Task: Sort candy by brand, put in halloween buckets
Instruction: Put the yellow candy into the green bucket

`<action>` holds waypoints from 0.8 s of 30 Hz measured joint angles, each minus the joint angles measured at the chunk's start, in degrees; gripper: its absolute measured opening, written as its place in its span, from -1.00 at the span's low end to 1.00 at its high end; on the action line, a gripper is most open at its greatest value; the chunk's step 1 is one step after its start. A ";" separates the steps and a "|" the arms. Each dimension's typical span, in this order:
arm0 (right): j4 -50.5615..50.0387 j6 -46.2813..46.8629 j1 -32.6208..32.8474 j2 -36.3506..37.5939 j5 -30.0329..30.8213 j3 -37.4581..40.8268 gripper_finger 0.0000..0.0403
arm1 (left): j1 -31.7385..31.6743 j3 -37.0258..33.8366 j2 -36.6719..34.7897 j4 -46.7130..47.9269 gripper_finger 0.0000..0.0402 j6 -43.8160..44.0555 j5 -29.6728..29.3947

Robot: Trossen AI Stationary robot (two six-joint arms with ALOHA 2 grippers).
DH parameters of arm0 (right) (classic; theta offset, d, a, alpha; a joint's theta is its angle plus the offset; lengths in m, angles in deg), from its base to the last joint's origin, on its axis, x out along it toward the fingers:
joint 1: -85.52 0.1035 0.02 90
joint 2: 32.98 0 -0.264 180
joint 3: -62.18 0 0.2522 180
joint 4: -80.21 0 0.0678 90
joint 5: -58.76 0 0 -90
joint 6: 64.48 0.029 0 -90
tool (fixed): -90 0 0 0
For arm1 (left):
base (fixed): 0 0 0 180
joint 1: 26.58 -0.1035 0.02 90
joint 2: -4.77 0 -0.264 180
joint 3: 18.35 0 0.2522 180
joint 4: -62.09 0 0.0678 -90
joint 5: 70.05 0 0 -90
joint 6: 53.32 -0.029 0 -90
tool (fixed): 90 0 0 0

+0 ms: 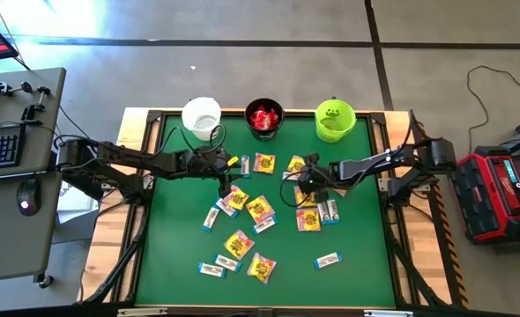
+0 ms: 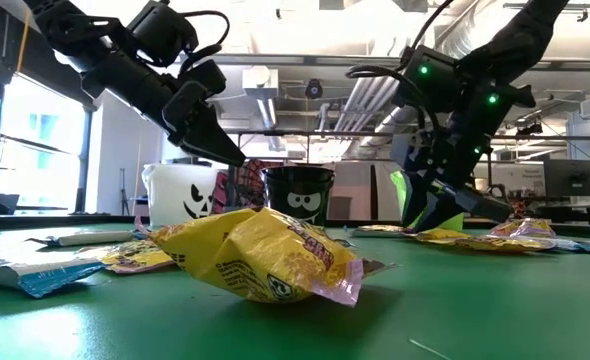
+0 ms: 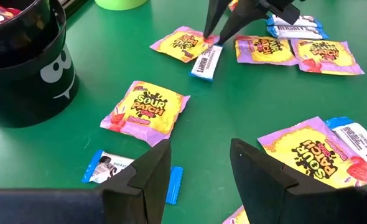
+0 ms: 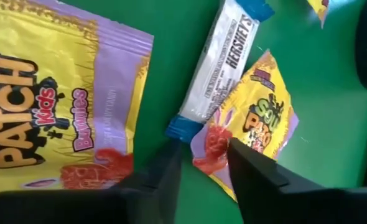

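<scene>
Yellow-and-pink candy packets (image 1: 260,208) and white-and-blue bars (image 1: 328,260) lie flat across the green table. At the far edge stand the white bucket (image 1: 201,115), the black bucket (image 1: 264,119) with red candy inside, and the lime green bucket (image 1: 335,121). My right gripper (image 4: 205,155) is tipped down at the table, open by a narrow gap. Its fingers stand on either side of a bar's blue end (image 4: 182,127) and a packet's red corner (image 4: 209,146). My left gripper (image 3: 199,168) hovers open above a bar (image 3: 106,168), near the black bucket (image 3: 28,68). My right gripper comes down slanting from the table's right, with its fingertips (image 3: 209,38) at the table beside the bar's end (image 3: 213,50) and the packet under it. Whether the fingers touch the bar or the packet, I cannot tell.
More packets and bars crowd the table's middle and near part (image 1: 239,244); one crumpled packet (image 2: 265,255) lies close to the near edge. The two grippers work near each other at mid-table. Bare green cloth shows at the near right (image 1: 357,282).
</scene>
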 joint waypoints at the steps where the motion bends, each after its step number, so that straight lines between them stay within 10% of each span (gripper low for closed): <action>1: 0.10 0.02 0.00 -0.05 -0.04 0.02 -0.55 | 0.00 0.00 0.00 0.00 -0.22 0.00 -0.01; 6: -0.29 3.06 -0.12 -0.34 0.36 -0.53 -0.96 | 0.00 0.00 -0.02 -0.17 -0.22 -1.32 -0.01; 24: -11.58 13.47 1.44 3.95 6.86 -10.00 -1.00 | 0.16 0.00 -0.04 0.74 -0.22 -0.46 1.49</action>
